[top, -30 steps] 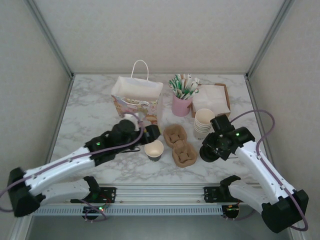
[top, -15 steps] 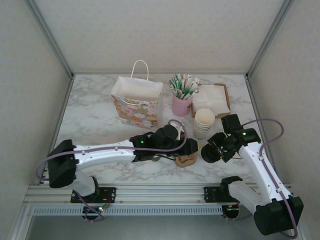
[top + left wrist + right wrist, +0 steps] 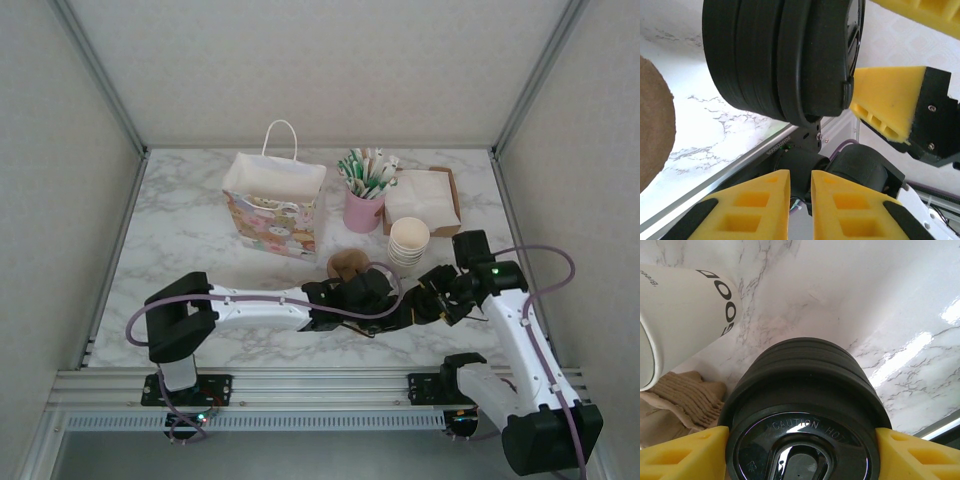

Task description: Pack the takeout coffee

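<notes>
Cream cup with dark lettering shows at the upper left of the right wrist view, just beside the brown carrier. Whether it is the lone coffee cup or one of the cup stack I cannot tell. Right fingers clamp a stack of black lids close to it. The left wrist view gives those lids edge-on, with the left fingers just short of them, almost closed and empty, at the near right of the counter.
</notes>
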